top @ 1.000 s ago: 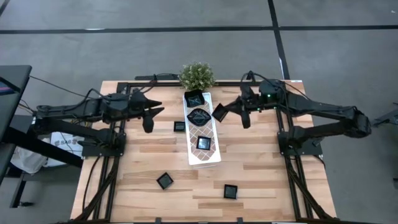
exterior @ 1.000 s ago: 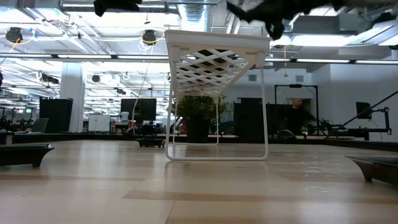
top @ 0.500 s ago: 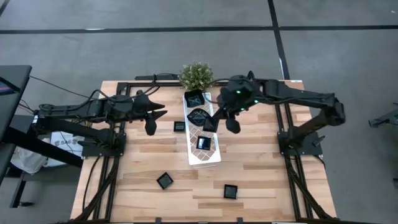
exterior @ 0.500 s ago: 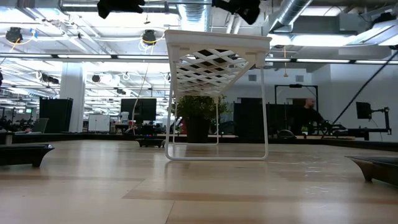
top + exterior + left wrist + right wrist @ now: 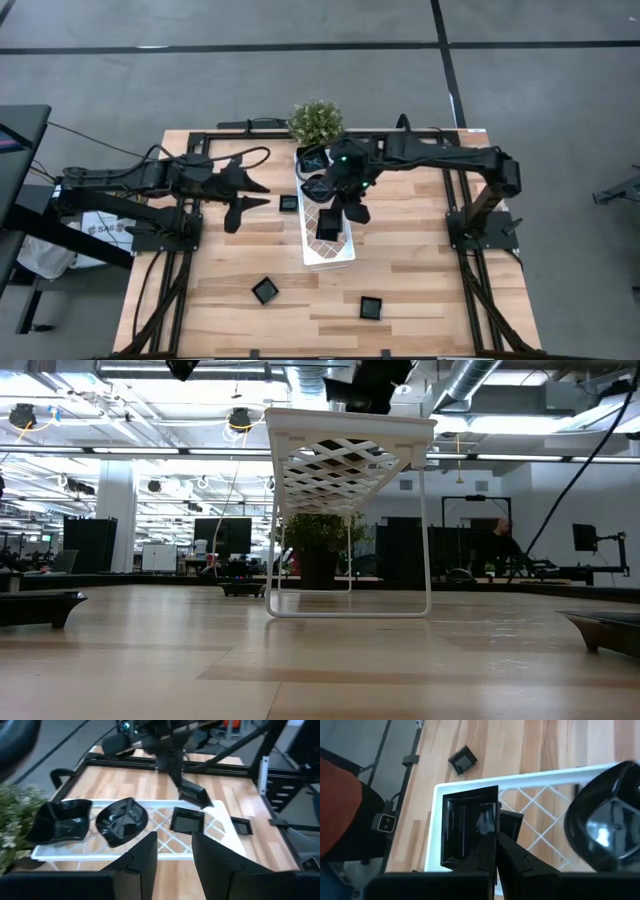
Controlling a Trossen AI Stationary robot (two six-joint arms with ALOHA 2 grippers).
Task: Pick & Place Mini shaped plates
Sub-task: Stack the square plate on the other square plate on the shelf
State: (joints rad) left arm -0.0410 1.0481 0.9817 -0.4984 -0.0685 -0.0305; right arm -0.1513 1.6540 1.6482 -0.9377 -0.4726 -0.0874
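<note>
My right claw (image 5: pixel 496 851) was clamped on the rim of a square black plate (image 5: pixel 470 827), holding it directly above the white lattice tray (image 5: pixel 325 240), over the small square plate (image 5: pixel 187 819) already on the tray; in my judgement the coming move was a descent onto the tray. Farther off, my left claw (image 5: pixel 237 196) waited with its fingers apart over the counter (image 5: pixel 420 280) beside the tray, with a loose plate (image 5: pixel 288 202) between us and more plates (image 5: pixel 265 290) scattered well apart from me at the counter's other end.
</note>
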